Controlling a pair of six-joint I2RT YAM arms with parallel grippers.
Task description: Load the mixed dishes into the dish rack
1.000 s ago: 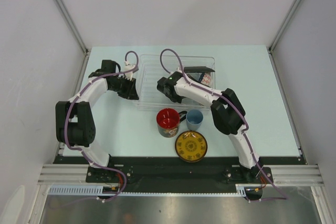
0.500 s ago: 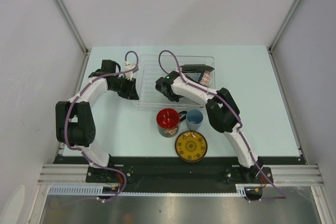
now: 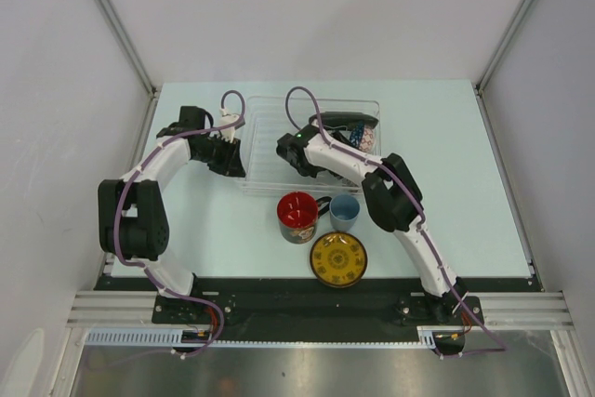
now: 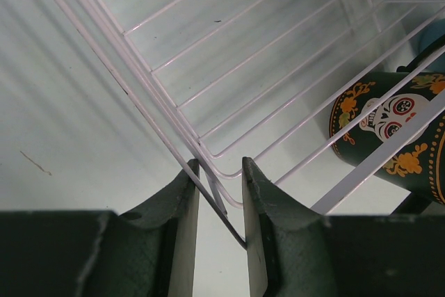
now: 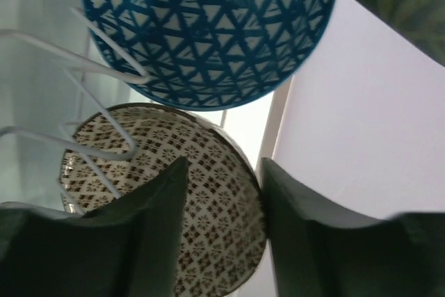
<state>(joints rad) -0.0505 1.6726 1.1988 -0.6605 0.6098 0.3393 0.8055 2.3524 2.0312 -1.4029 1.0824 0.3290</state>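
Observation:
The clear dish rack (image 3: 270, 127) sits at the table's back middle. My left gripper (image 4: 220, 165) is shut on the wire rim (image 4: 139, 95) of the rack's left edge. Inside the rack, the blue-white patterned bowl (image 5: 208, 26) leans on its side among the wires, with a brown-patterned bowl (image 5: 208, 199) just below it. My right gripper (image 5: 222, 165) is open, its fingers either side of the brown bowl's rim. The black plate (image 3: 346, 122) stands on edge in the rack's back right. In front of the rack stand the red mug (image 3: 297, 214), the light-blue cup (image 3: 344, 211) and the yellow saucer (image 3: 337, 258).
The right arm (image 3: 400, 197) reaches diagonally over the rack's right half, above the cup. Through the rack wires, the left wrist view shows the mug's dark skull-patterned outside (image 4: 389, 130). White walls close in the table's back and sides.
My right jaws have opened off the brown-patterned bowl's rim. The right wrist has shifted slightly left and the plate now stands more on edge. The left arm has not moved.

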